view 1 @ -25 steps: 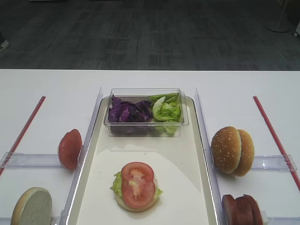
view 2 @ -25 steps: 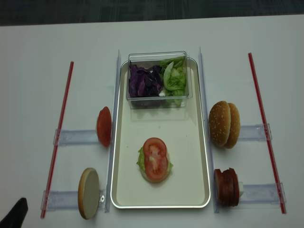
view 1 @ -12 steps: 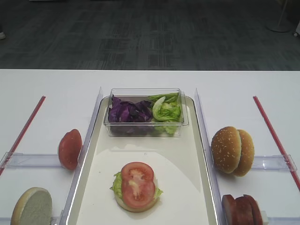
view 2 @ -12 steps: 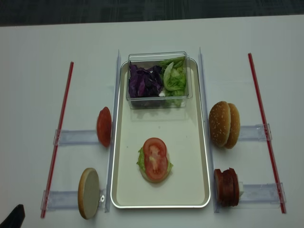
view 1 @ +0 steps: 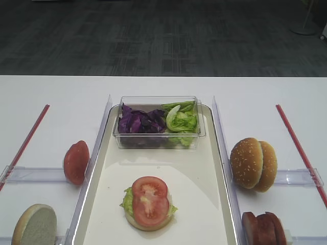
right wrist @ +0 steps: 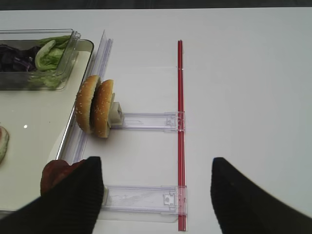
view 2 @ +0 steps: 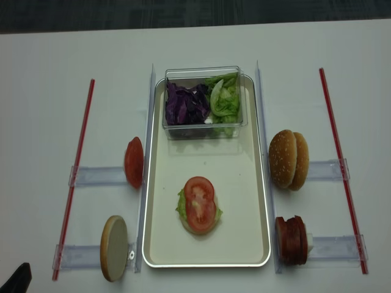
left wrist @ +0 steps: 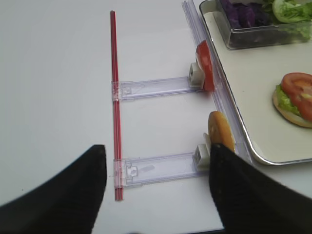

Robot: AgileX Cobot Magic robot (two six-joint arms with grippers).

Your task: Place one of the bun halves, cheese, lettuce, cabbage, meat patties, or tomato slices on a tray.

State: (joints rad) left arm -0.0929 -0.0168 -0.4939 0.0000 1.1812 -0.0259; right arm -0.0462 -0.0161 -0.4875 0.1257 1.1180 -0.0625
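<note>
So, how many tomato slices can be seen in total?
3. Two overlapping tomato slices lie flat on top of the lettuce and bun stack on the tray. The other stands on edge in the holder left of the tray. More slices may hide behind it.

The tray (view 2: pixel 244 183) is glossy cream-white with a thin silvery rim. At its six o'clock two overlapping tomato slices (view 2: pixel 200 204), bright red with paler pink seed pockets, top light green lettuce (view 2: pixel 181 204) and a pale bun. At twelve o'clock a clear box (view 2: pixel 203 101) shows dark purple cabbage (view 2: pixel 185 105) beside more pale green leaves. Golden-brown sesame-speckled bun tops (view 2: pixel 288 159) stand at three o'clock, reddish-brown meat patties (view 2: pixel 291 240) at five. Red strips (view 2: pixel 342 165) stripe the white table (view 2: pixel 49 73).
</note>
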